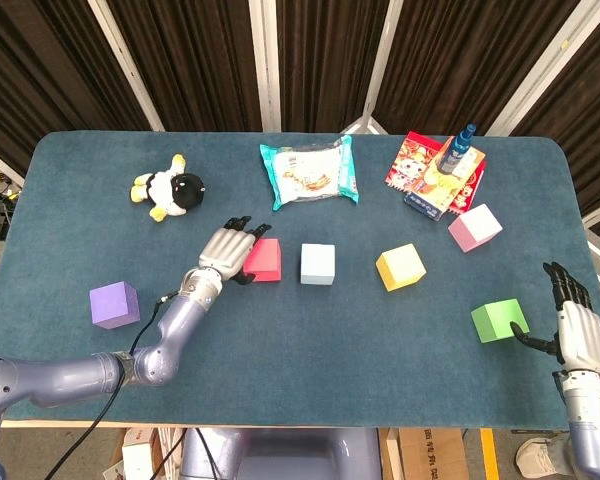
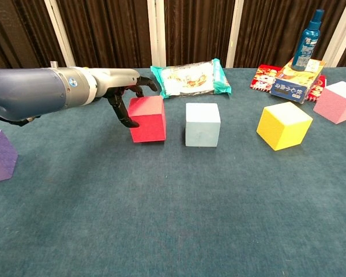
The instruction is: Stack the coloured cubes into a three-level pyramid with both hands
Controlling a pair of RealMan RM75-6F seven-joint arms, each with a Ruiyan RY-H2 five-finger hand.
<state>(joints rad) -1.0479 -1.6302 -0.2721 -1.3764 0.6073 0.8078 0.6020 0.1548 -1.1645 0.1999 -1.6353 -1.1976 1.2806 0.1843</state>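
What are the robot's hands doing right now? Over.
Left hand holds red foam cube beside pale blue cube, small gap. Right hand open beside green cube. Nothing stacked yet; nothing blocking.

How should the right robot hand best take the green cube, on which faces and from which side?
Probably from above, pinching two opposite upright faces of the green cube. It sits flat and slightly rotated on the table, alone near the right edge, with free space all round. The right robot hand is beside it with fingers spread, so turning the wrist to match the cube's rotation should give flat contact.
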